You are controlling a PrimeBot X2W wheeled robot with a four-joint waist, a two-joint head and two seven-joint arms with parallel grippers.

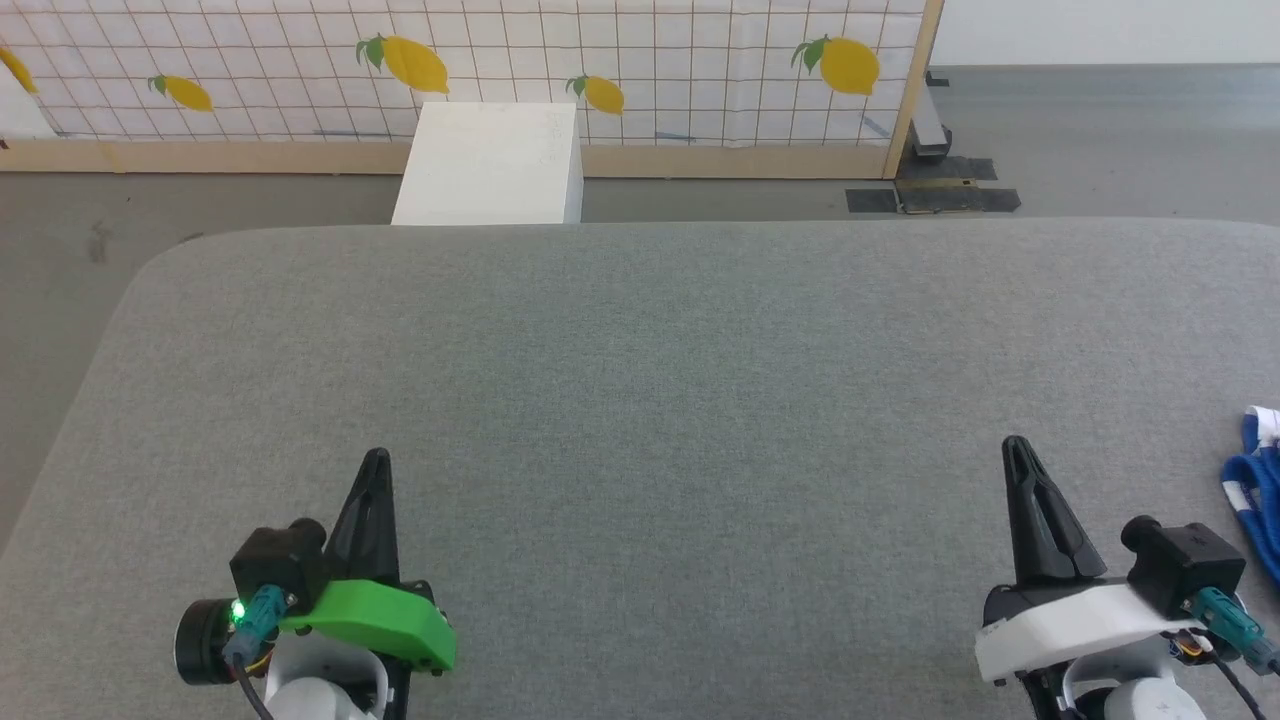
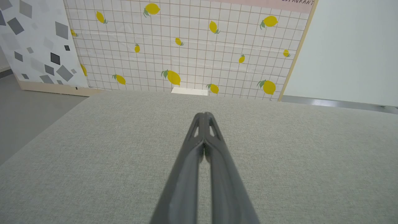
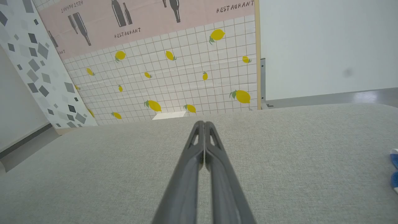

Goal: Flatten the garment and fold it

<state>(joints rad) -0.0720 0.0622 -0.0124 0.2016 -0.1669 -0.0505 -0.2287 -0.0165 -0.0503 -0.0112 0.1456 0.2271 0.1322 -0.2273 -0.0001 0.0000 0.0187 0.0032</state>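
Note:
The garment is bright blue with white trim and lies at the far right edge of the grey padded table, mostly cut off by the frame. A sliver of the garment also shows at the right edge of the right wrist view. My right gripper is shut and empty, to the left of the garment and apart from it. At the lower left my left gripper is shut too, holding nothing. Each wrist view shows its own fingers pressed together: the left gripper and the right gripper, both above bare table.
A white box stands on the floor beyond the table's far edge. Behind it runs a lemon-print tiled panel with a wooden frame. Grey floor lies to the left and at the back right, with black tape patches.

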